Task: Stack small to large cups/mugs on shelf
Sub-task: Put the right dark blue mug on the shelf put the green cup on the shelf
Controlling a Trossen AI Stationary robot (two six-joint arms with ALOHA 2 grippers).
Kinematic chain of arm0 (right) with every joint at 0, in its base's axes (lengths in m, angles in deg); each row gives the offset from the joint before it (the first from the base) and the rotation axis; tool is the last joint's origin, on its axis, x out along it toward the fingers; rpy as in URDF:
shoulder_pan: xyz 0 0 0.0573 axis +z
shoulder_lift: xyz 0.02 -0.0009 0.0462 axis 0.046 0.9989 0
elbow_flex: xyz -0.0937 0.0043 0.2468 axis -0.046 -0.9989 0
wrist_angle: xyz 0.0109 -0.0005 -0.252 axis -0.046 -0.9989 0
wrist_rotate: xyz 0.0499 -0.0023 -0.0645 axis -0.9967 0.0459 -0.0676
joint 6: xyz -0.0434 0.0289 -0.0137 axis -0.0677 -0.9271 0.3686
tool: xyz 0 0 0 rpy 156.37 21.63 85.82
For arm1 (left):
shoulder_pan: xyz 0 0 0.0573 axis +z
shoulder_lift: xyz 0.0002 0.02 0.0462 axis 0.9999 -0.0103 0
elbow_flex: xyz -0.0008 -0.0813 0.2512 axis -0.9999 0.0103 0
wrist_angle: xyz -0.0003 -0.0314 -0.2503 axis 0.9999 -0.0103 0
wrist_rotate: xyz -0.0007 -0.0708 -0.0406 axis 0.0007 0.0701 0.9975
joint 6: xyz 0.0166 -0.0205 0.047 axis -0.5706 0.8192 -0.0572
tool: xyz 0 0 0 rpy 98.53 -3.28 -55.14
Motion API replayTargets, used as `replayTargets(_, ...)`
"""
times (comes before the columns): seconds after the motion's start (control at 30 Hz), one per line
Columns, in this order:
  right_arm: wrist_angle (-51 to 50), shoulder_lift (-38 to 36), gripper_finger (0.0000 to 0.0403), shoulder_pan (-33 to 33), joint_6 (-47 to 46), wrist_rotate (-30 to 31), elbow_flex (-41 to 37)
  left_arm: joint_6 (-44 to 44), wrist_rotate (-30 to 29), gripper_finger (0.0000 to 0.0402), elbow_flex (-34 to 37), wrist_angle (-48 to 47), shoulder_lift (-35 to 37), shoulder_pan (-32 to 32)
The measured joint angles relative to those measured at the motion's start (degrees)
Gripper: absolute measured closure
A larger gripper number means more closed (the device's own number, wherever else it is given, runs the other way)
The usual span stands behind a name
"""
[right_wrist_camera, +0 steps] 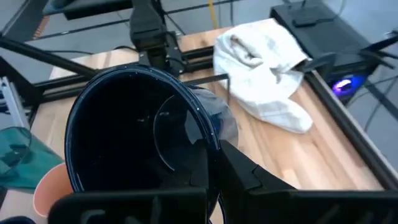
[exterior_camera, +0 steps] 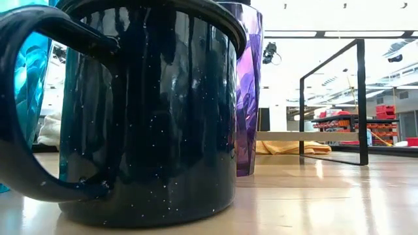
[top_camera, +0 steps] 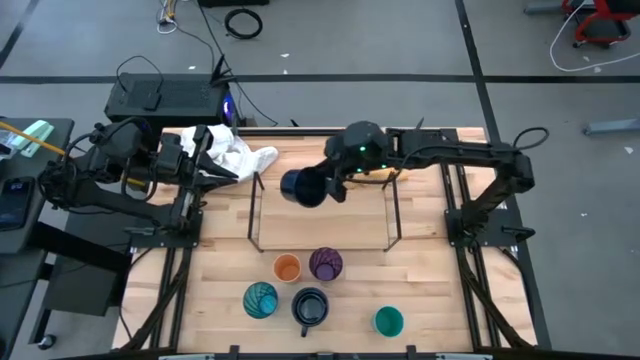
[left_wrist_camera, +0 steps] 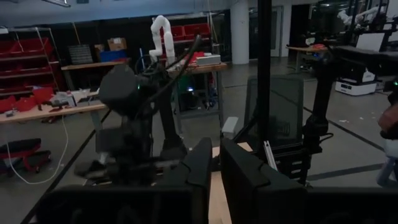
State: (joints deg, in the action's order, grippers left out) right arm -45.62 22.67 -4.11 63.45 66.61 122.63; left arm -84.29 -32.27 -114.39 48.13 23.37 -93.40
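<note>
My right gripper [top_camera: 335,182] is shut on a dark navy mug [top_camera: 303,187], held in the air over the far left part of the shelf [top_camera: 325,225], a light board between black wire rails [top_camera: 255,212]. On the table nearer the front stand an orange cup [top_camera: 287,268], a purple tumbler [top_camera: 326,264], a patterned teal tumbler [top_camera: 260,299], a second navy mug [top_camera: 311,308] and a small teal cup [top_camera: 388,321]. My left gripper [top_camera: 215,165] waits shut and empty at the far left, beside a white cloth. My right gripper pinches the navy mug's wall at its rim [right_wrist_camera: 208,152]; one finger [right_wrist_camera: 249,177] lies outside, the other seems to reach inside the dark hollow. The mug is lifted clear and tipped, its mouth [right_wrist_camera: 134,134] turned toward the wrist.
A crumpled white cloth [top_camera: 238,152] lies at the far left of the table, next to the shelf's left rail. The second navy mug [exterior_camera: 150,111] fills the low view, with the purple tumbler [exterior_camera: 251,85] behind it. A black box [top_camera: 165,98] sits beyond the far edge.
</note>
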Motion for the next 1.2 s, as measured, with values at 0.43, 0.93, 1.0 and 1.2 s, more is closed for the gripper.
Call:
replayTargets(0.43,13.80,2.38,0.0386,-1.33,-0.81,-7.61,-0.04,0.43,-0.02,0.0360,0.00,0.43,0.02,0.02)
replayTargets(0.93,-10.22,5.96,0.0386,-8.89,5.47,-8.06,15.49,0.22,-0.01,0.0361,0.00,0.76,0.00,0.01)
replayTargets(1.0,-14.70,8.48,0.0386,-8.97,6.61,-8.12,19.20,0.17,-0.02,0.0362,0.00,0.76,0.02,0.01)
replayTargets(1.2,-27.20,17.56,0.0386,-8.55,10.05,-8.52,34.13,0.17,-0.02,0.0357,0.00,0.74,0.02,0.01)
